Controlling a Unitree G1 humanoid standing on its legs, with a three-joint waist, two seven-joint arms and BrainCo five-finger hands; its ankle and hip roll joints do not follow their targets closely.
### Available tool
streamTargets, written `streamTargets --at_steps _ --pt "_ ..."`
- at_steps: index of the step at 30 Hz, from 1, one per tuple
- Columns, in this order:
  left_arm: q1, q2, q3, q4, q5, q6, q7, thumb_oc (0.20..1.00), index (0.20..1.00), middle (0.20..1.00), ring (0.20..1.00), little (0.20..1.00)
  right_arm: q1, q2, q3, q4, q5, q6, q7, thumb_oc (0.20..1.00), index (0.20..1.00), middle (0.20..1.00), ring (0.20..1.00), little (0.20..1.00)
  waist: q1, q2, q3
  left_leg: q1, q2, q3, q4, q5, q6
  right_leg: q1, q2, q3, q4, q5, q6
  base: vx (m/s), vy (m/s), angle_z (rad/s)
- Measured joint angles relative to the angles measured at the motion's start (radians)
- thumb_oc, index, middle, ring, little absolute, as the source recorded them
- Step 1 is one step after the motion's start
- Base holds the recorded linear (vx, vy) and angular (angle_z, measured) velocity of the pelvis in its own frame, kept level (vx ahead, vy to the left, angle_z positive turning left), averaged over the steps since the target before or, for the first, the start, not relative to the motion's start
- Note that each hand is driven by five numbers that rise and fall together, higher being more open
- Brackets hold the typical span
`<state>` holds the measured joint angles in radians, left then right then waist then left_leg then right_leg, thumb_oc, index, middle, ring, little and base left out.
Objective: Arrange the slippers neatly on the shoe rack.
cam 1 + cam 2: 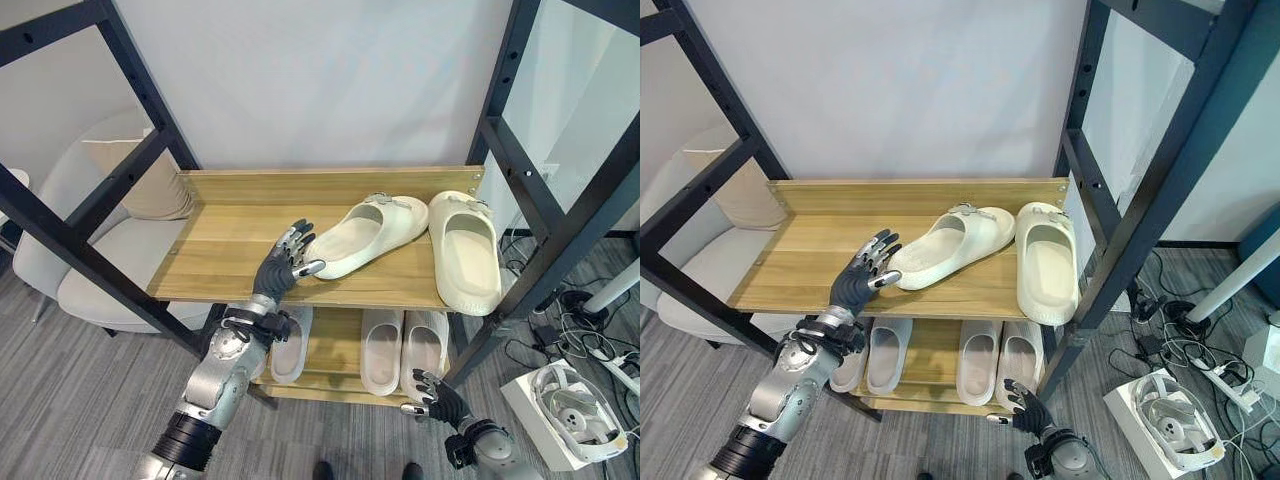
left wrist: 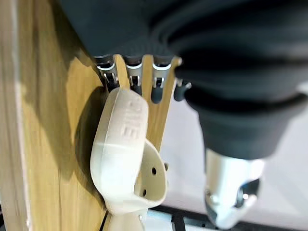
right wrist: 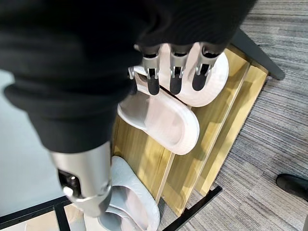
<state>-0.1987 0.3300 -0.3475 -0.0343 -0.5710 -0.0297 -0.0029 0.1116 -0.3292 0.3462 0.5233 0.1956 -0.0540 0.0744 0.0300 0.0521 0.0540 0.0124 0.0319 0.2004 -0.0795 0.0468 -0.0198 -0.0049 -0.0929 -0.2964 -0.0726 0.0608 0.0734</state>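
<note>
right hand (image 1: 437, 396) hangs low, fingers relaxed, empty; left hand (image 1: 283, 262) open-fingered at angled slipper's (image 1: 365, 233) heel

- The place looks like an office or robotics lab room set up for trials rather than a lived-in home — grey carpet tiles (image 1: 90, 380) cover the floor and the wall (image 1: 320, 80) behind is plain white.
- A black metal frame (image 1: 545, 190) of heavy beams stands around a small wooden shoe rack (image 1: 240, 250).
- Loose cables and a power strip (image 1: 590, 350) lie on the carpet — beside them a white headset (image 1: 575, 410) sits in an open box.
- A pale upholstered armchair (image 1: 110, 240) stands to one side.
</note>
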Motion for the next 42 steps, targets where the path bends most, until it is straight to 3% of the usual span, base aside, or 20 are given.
streamTargets --at_steps 3,7,13,17,19,23,30,37,42 --pt "-0.081 0.006 -0.096 -0.003 -0.003 0.006 0.02 1.0 1.0 1.0 1.0 1.0 -0.04 0.019 0.038 0.022 0.0 0.001 -0.008 1.0 1.0 1.0 1.0 1.0 0.0 -0.015 0.006 -0.012 -0.003 0.0 0.0 0.003 0.004 -0.017 -0.005 0.001 0.016 -0.001 0.003 0.0 0.0 0.0" --pt "-0.059 0.06 -0.168 -0.079 -0.039 0.024 -0.015 1.0 1.0 1.0 1.0 1.0 -0.048 0.016 0.034 0.02 0.001 0.001 -0.02 1.0 1.0 1.0 1.0 1.0 -0.004 -0.01 0.009 -0.012 -0.004 0.001 0.0 0.003 0.005 -0.016 -0.005 0.002 0.013 -0.001 0.003 0.0 -0.002 -0.01" --pt "0.043 0.064 -0.121 -0.146 -0.038 0.026 -0.073 1.0 1.0 1.0 1.0 1.0 -0.046 0.009 0.03 0.022 0.001 0.001 -0.02 1.0 1.0 1.0 1.0 1.0 0.001 0.002 0.015 -0.009 -0.003 -0.004 0.0 0.003 0.005 -0.001 -0.002 -0.004 0.007 -0.001 0.002 0.0 -0.001 0.02" --pt "-0.03 0.014 -0.129 -0.068 -0.036 0.028 -0.06 1.0 1.0 1.0 1.0 1.0 -0.05 0.014 0.036 0.021 0.001 0.0 -0.02 1.0 1.0 1.0 1.0 1.0 -0.007 0.002 0.015 -0.009 -0.002 -0.004 0.0 0.003 0.005 -0.008 -0.003 -0.004 0.011 -0.001 0.002 0.0 -0.002 0.01" --pt "-0.16 0.005 -0.139 0.03 0.005 0.025 -0.02 1.0 1.0 1.0 1.0 1.0 -0.058 0.016 0.046 0.022 0.003 0.0 -0.019 1.0 1.0 1.0 1.0 1.0 -0.011 -0.001 0.013 -0.01 -0.003 -0.003 0.002 0.003 0.005 -0.012 -0.004 -0.004 0.016 -0.002 0.003 0.0 0.0 0.0" --pt "-0.187 -0.011 -0.112 0.012 0.046 -0.005 0.024 1.0 1.0 1.0 1.0 1.0 -0.057 0.013 0.065 0.023 0.004 0.0 -0.025 1.0 1.0 1.0 1.0 1.0 -0.028 -0.007 0.014 -0.01 0.0 -0.003 0.002 0.003 0.005 -0.005 -0.001 -0.005 0.014 0.002 -0.003 -0.02 -0.033 -0.03" --pt "-0.111 0.005 -0.011 -0.288 0.04 -0.166 -0.006 1.0 1.0 1.0 1.0 1.0 -0.059 0.017 0.071 0.019 0.042 -0.034 -0.027 1.0 1.0 1.0 1.0 1.0 -0.022 -0.029 0.014 0.003 0.0 -0.003 0.001 0.003 0.005 0.01 0.0 -0.006 0.011 0.008 -0.011 0.0 0.0 0.0" --pt "0.023 0.196 0.035 -0.398 -0.001 -0.184 -0.193 1.0 1.0 1.0 1.0 1.0 -0.05 0.019 0.062 0.02 0.043 -0.056 0.01 1.0 1.0 1.0 1.0 1.0 -0.017 -0.029 0.012 0.016 0.0 -0.004 0.0 0.002 0.004 0.023 -0.001 -0.005 0.012 -0.002 0.003 0.0 0.0 0.0" --pt "0.082 0.384 -0.095 -0.35 0.002 -0.168 -0.326 1.0 1.0 1.0 1.0 1.0 -0.024 0.017 0.037 0.052 0.043 -0.059 0.041 1.0 1.0 1.0 1.0 1.0 0.003 -0.017 -0.02 0.008 0.0 -0.007 0.0 0.0 0.003 0.016 -0.001 -0.006 0.012 0.001 0.001 0.0 0.0 0.01"
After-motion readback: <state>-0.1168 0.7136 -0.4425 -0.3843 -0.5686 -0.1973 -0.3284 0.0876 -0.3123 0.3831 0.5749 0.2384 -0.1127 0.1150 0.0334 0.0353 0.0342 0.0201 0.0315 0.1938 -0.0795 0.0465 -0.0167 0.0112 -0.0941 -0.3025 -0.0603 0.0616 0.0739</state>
